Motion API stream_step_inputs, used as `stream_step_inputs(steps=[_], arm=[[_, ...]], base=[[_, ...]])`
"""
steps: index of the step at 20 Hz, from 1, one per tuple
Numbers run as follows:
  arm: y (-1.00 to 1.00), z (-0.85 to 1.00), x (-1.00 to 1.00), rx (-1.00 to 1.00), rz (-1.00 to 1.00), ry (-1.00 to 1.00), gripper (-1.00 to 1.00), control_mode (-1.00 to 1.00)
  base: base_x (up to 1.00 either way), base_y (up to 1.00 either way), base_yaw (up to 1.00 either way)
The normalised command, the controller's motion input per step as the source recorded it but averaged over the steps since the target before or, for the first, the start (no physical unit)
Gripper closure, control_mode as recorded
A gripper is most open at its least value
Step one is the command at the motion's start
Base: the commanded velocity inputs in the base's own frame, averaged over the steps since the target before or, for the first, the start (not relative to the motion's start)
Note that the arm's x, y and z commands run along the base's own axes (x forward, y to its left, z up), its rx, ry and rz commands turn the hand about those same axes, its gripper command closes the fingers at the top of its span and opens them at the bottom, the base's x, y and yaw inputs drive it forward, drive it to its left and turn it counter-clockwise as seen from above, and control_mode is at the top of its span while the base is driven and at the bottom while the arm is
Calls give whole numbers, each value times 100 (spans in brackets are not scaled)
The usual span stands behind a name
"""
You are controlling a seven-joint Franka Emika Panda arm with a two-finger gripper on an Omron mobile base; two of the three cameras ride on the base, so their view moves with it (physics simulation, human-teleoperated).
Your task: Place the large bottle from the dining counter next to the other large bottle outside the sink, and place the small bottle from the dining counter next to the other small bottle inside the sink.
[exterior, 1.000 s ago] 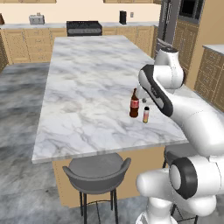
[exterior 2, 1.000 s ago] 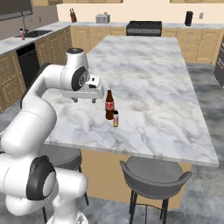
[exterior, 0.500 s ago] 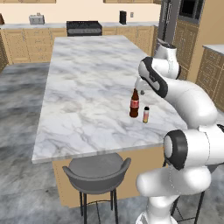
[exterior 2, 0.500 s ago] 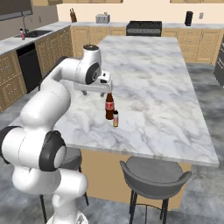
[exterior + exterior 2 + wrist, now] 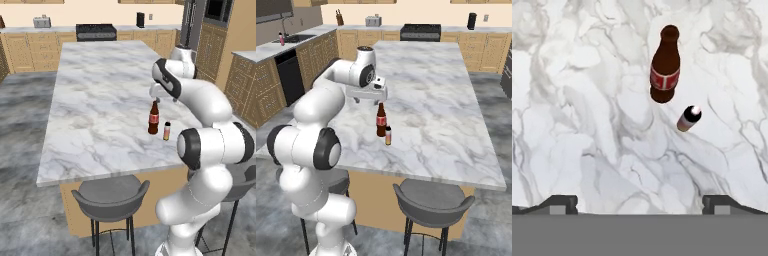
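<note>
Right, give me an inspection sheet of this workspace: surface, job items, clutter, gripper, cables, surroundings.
Surface: marble dining counter, bare apart from two bottles.
Job's things: brown large bottle upright near the counter's front edge; small bottle upright beside it, apart. Sink on the far counter, a pink bottle by it.
Clutter: nothing seen.
Gripper: gripper open, empty, above the counter behind the bottles.
Cables: nothing seen.
Surroundings: grey stools, stove, toaster, wooden cabinets.

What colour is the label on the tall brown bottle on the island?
Red with white marks, on the large bottle; clearest in the hand view.
</note>
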Motion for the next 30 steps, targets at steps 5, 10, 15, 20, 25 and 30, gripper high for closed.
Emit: stream_step_inputs(steps=[5, 10, 15, 20, 25, 30], arm=[[-4, -5, 31, 0, 0, 4, -100, -100], [-12, -19, 37, -1, 0, 5, -100, -100], [-16, -19, 23, 0, 0, 4, -100, -100], [-12, -15, 34, 0, 0, 1, -100, -100], [-1, -1, 48, 0, 0, 1, -100, -100], [0, -2, 51, 0, 0, 2, -100, -100]], base=[[0, 0, 0], [0, 0, 0], [0, 0, 0], [0, 0, 0], [0, 0, 0], [0, 0, 0]])
